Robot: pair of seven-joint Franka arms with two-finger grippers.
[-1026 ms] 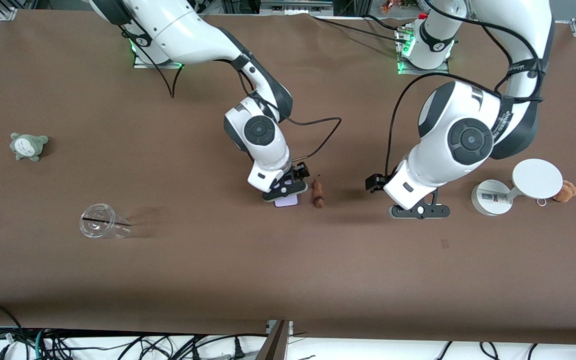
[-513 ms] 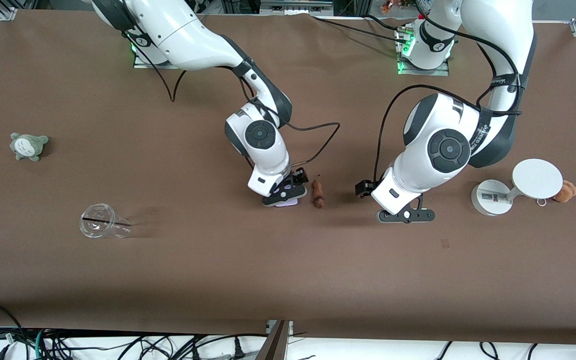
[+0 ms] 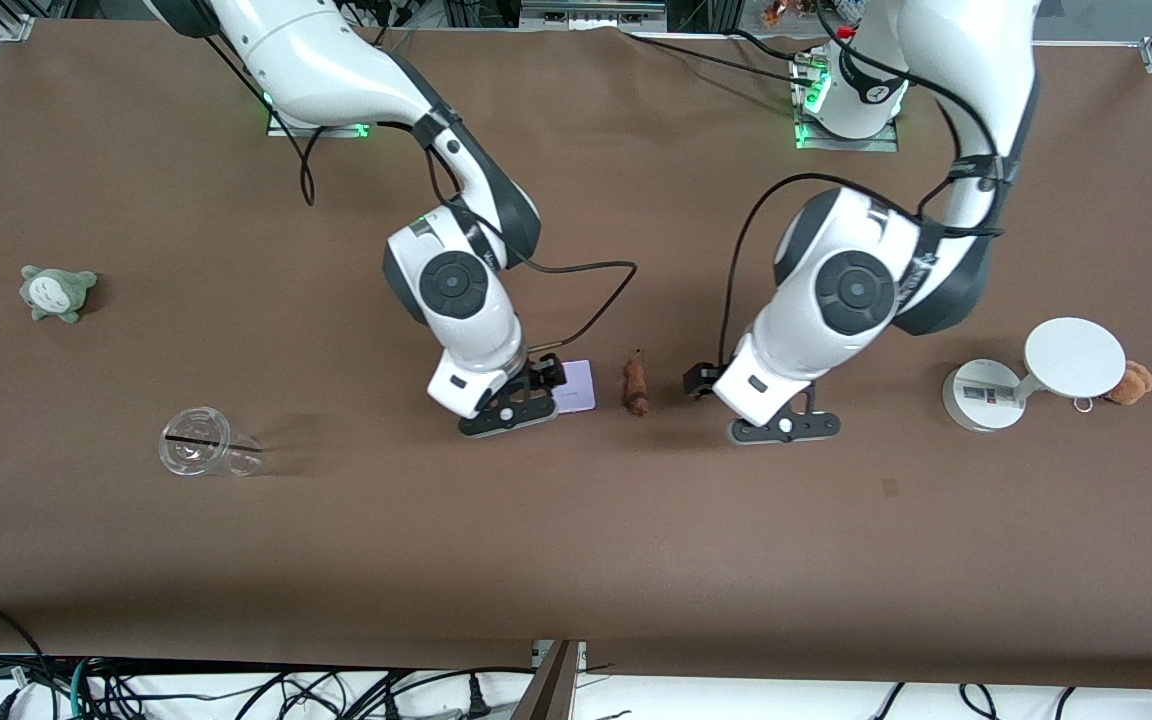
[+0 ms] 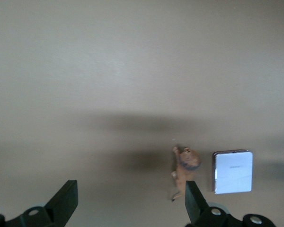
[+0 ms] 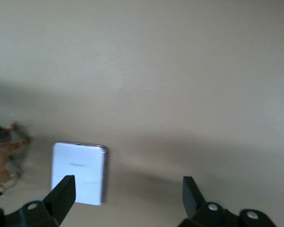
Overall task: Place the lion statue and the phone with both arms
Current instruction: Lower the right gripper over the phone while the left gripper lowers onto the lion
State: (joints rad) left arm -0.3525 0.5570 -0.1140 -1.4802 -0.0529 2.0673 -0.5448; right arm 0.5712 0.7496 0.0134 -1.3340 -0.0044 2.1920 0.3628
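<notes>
Going across the front view from the right arm's end of the table: grey-green plush toy (image 3: 57, 292), then a clear plastic cup (image 3: 204, 455) on its side, nearer the front cam. Right gripper (image 3: 508, 414) is well above the table just beside the phone (image 3: 575, 386); its body covers the phone's edge on that side, so full outline can't be seen there. In the right wrist view both fingers (image 5: 62, 194) stand spread wide w/ nothing between them, one fingertip overlapping the phone (image 5: 79, 173) in view; contact can't be told. Phone lies flat on the brown table (image 3: 576, 560), w/ the lion statue (image 3: 634, 383) just beside it toward the left arm's end, not touching. Left gripper (image 3: 784, 428) is high over bare table near the lion, jaws wide apart & empty; left wrist view shows lion (image 4: 185, 168) partly cut by one finger (image 4: 193, 202). Next, white stand (image 3: 1026, 380) w/ disc top, which hides part of the orange-brown plush (image 3: 1133, 381).
</notes>
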